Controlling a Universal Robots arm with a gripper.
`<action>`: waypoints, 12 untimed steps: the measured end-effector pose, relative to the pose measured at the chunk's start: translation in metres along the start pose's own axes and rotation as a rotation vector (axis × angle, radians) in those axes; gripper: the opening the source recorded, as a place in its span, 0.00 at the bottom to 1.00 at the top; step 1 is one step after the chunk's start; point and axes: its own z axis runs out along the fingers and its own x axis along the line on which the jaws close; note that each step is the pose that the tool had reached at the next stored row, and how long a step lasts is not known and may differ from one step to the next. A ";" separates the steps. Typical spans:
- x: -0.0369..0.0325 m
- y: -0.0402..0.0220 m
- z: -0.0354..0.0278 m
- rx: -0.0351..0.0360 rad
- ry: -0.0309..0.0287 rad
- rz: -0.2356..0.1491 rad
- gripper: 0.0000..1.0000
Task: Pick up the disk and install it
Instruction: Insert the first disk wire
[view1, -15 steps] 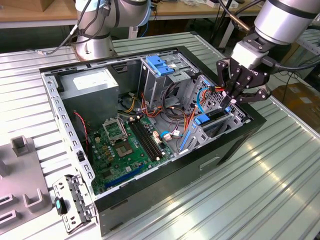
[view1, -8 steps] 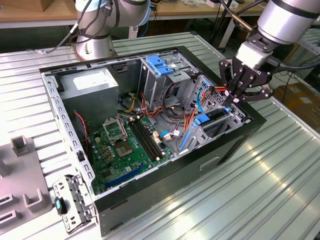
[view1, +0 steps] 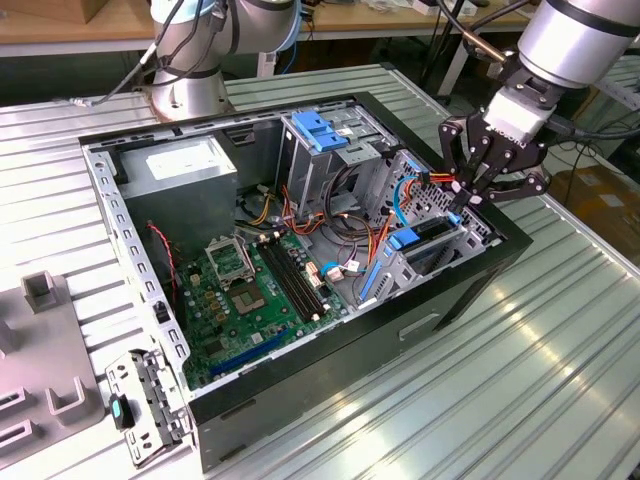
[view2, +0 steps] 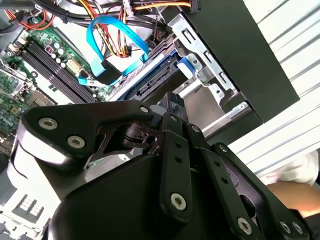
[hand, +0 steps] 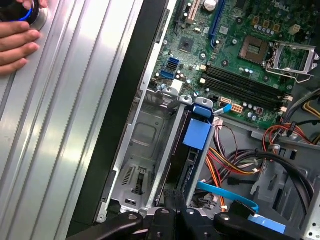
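The disk (view1: 428, 234) stands on edge in the drive cage (view1: 470, 232) at the front corner of the open computer case, on the exterior view's right. It is dark grey with bright blue rails and a blue end tab. In the first wrist view the disk (hand: 196, 134) runs from its blue tab toward my fingers. The second wrist view looks along my fingers at the disk (view2: 156, 84). My gripper (view1: 463, 200) hangs right over the disk's outer end. Its fingertips (hand: 172, 200) are drawn together, shut, touching or nearly touching that end.
The motherboard (view1: 245, 295) fills the case floor, with loose cables (view1: 345, 235) and a thin blue data cable (view2: 114, 31) beside the cage. A light-blue latch plate (view1: 316, 130) tops the rear cage. A second arm's base (view1: 190, 75) stands behind. A hand (hand: 15, 41) rests on the table.
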 end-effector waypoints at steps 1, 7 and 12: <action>0.0001 -0.0003 0.0000 0.0000 -0.0001 -0.003 0.11; 0.0010 -0.0027 0.0000 -0.0009 -0.0026 -0.038 0.11; 0.0019 -0.0054 0.0001 -0.0031 -0.0097 -0.138 0.11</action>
